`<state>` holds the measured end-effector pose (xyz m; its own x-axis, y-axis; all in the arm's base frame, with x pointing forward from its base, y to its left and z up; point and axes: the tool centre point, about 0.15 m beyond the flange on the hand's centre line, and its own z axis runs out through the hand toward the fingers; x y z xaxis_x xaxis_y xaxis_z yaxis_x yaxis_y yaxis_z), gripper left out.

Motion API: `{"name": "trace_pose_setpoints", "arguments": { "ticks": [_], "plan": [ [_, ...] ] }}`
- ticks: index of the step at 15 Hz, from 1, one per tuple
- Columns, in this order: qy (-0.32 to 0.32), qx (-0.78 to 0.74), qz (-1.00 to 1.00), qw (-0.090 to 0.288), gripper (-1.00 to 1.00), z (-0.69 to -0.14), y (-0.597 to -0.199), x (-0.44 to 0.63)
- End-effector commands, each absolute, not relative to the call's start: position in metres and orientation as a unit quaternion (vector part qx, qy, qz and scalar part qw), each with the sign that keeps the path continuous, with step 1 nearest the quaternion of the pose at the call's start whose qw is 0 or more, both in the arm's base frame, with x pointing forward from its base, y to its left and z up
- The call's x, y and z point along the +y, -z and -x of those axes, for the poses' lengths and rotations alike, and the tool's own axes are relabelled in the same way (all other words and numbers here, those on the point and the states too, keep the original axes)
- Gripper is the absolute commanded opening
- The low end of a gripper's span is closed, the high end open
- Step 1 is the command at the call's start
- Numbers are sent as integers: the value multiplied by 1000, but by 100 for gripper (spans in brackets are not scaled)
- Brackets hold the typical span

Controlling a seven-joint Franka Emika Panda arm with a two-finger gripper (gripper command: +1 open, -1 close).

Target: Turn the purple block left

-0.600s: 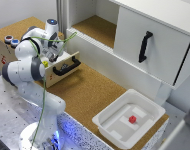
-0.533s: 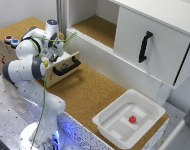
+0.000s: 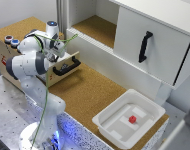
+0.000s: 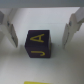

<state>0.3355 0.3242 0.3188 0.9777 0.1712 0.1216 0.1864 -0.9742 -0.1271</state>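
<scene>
Two gripper (image 4: 41, 31) fingers (image 4: 11, 31) stand wide apart, holding nothing, at nine and three o'clock of the purple block (image 4: 39, 45), probably ready to squeeze and turn it.

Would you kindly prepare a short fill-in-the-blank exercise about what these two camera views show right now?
1. In the wrist view, the purple block sits between the gripper's two jaws, which are ____.
2. The letters printed on the block are ____ in colour.
3. The small object lying in the white tray is ____ in colour.
4. The handle on the white cabinet door is ____ in colour.

Missing words: open; yellow; red; black
</scene>
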Motion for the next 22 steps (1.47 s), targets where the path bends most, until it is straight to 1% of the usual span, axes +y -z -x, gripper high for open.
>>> {"name": "trace_pose_setpoints", "arguments": {
  "ticks": [1, 4, 7, 9, 11, 12, 14, 18, 20, 22],
  "plan": [
    [27, -77, 997, -14, -100, -343, -318, 339],
    [28, -68, 997, -16, -100, -344, -321, 332],
    [32, -56, 998, -10, -100, -349, -325, 328],
    [41, -47, 998, -8, -100, -357, -335, 322],
    [52, -55, 997, -14, -100, -365, -343, 317],
    [55, -62, 996, -27, -100, -371, -346, 314],
    [40, -88, 995, -36, -100, -381, -347, 311],
    [28, -200, 979, -23, -100, -384, -343, 314],
    [33, -285, 958, -20, -100, -376, -347, 315],
    [36, -372, 927, -32, -100, -370, -344, 305]
  ]
}}
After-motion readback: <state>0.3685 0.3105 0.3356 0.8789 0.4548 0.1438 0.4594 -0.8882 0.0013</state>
